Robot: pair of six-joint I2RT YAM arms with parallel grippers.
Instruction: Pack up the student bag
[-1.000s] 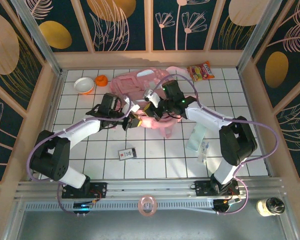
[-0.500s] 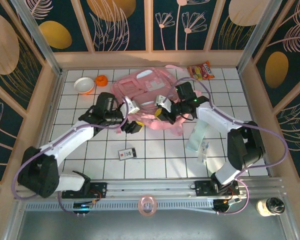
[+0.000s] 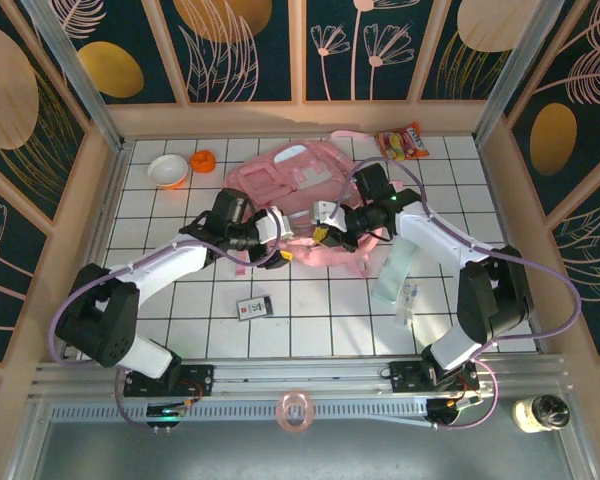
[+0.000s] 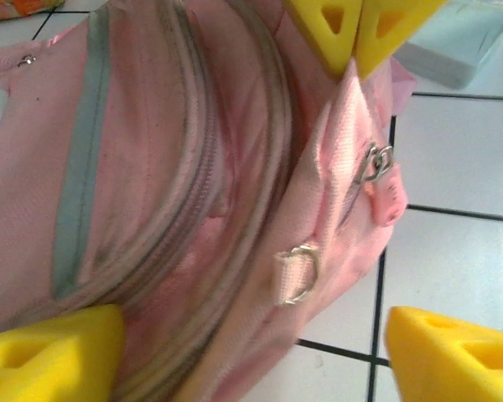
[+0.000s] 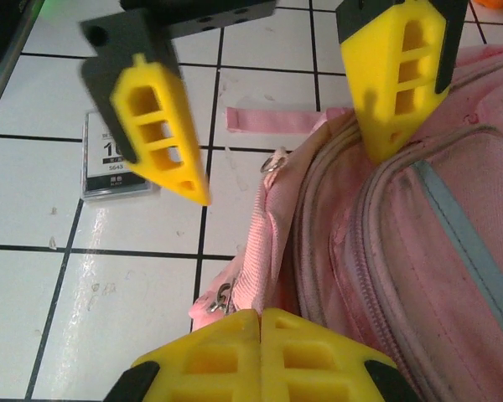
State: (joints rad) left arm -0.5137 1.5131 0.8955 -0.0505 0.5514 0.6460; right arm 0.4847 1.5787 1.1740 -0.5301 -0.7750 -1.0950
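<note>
Student bag in tight right jaws; left jaws wide.

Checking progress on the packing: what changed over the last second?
The soft pale-pink backpack, bunched up before, lies flatter. The right gripper, fingers shut on its edge, shifted right; the left gripper opened in place, fingers astride it. The white bowl, orange snack packet and small printed card stayed put.

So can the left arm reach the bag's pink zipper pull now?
Probably yes. The left end effector is open over the student bag, the zipper pull lies uncovered just ahead, and the right end effector pinches fabric beside it.
</note>
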